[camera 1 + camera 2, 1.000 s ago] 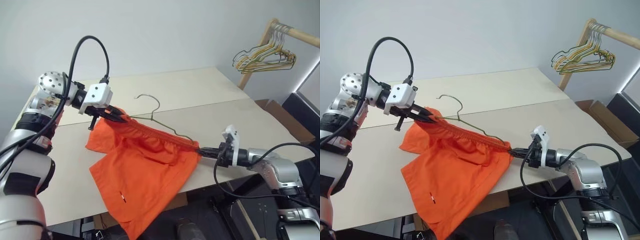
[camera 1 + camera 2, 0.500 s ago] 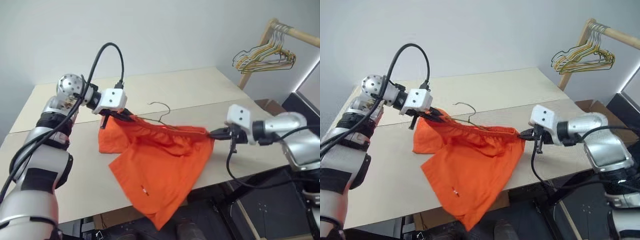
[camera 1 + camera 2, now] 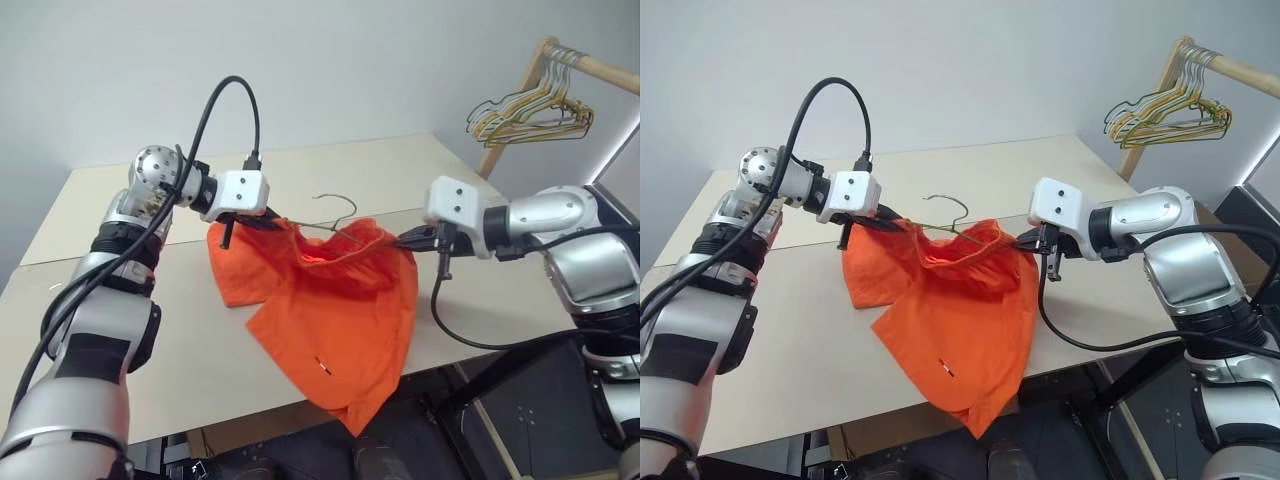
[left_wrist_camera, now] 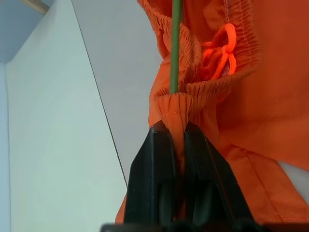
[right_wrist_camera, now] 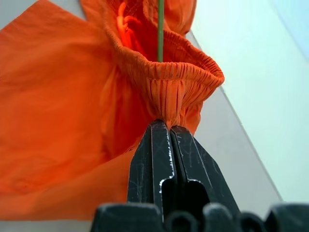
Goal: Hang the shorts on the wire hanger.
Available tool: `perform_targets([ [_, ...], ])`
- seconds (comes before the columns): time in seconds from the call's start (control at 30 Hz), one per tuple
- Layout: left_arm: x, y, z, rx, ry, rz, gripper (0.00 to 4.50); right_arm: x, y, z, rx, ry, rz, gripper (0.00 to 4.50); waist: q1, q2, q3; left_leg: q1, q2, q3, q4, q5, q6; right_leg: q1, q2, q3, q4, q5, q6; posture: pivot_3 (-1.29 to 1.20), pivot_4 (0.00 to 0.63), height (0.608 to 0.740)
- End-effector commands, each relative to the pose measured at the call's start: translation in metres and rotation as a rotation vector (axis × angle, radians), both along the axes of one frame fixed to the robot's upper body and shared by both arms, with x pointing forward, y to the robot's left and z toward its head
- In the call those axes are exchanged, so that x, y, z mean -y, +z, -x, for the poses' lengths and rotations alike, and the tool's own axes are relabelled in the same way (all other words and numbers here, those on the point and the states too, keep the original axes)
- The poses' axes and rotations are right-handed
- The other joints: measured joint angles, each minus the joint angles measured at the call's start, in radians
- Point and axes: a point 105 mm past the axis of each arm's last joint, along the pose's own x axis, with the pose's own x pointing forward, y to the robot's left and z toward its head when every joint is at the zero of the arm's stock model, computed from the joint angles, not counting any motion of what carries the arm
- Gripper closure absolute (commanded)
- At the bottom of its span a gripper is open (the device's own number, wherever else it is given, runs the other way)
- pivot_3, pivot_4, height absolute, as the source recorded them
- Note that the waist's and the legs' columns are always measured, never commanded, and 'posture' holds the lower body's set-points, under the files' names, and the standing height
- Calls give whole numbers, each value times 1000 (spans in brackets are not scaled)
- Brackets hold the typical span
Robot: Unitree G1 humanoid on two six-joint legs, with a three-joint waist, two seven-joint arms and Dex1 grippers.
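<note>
The bright orange shorts (image 3: 340, 310) hang by their waistband between my two grippers, above the table, with the legs drooping over the front edge. My left gripper (image 3: 275, 224) is shut on one end of the gathered waistband (image 4: 176, 104). At the other end my right gripper (image 3: 400, 238) is shut on the bunched elastic (image 5: 169, 92). The thin wire hanger (image 3: 338, 203) sits inside the waistband, its hook sticking up between the grippers. Its wire (image 4: 175, 48) runs into the fabric at each pinch (image 5: 160, 29). The hanger's lower part is hidden by the cloth.
The pale table (image 3: 150, 340) carries a seam across its middle. A wooden rack (image 3: 575, 62) at the back right holds a bunch of green, yellow and white wire hangers (image 3: 530, 115). Dark floor lies beyond the table's front edge.
My right gripper rose and swung inward; the left one moved toward it. The shorts lifted off the table, the waistband went from stretched to slack, and the hanger hook moved to the right.
</note>
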Motion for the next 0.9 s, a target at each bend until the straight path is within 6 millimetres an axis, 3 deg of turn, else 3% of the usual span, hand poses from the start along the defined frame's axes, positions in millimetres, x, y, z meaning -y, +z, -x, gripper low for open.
perform_targets([
  [0.03, 8, 19, 2, 58, -39, 58, 4500, -5, 8, -3, 94, 8, -5, 4484, -1, 0, 0, 0, 0, 0, 0, 0, 0, 0, 0, 0, 0, 0, 0, -173, 0, 740],
  [0.17, 8, 23, 4, 55, -48, 90, 4500, 1, -9, -5, 56, -12, 36, 3478, -3, 0, 0, 0, 0, 0, 0, 0, 0, 0, 0, 0, 0, 0, 0, -173, 0, 740],
  [0.3, 8, 24, 5, 55, -50, 98, 4500, 4, -20, -7, 52, -18, 51, 2064, -6, 0, 0, 0, 0, 0, 0, 0, 0, 0, 0, 0, 0, 0, 0, -173, 0, 740],
  [0.67, 7, 18, 15, 1, -109, 86, 4500, 8, -29, -21, -16, -119, -96, 2064, -27, 0, 0, 0, 0, 0, 0, 0, 0, 0, 0, 0, 0, 0, 0, -176, 0, 740],
  [0.9, 4, 4, 8, 33, -54, 9, 4500, 5, -30, -11, -40, -75, -107, 2064, -27, 0, 0, 0, 0, -1, 0, 0, 0, 0, 0, 0, 0, 0, 0, -177, 0, 740],
])
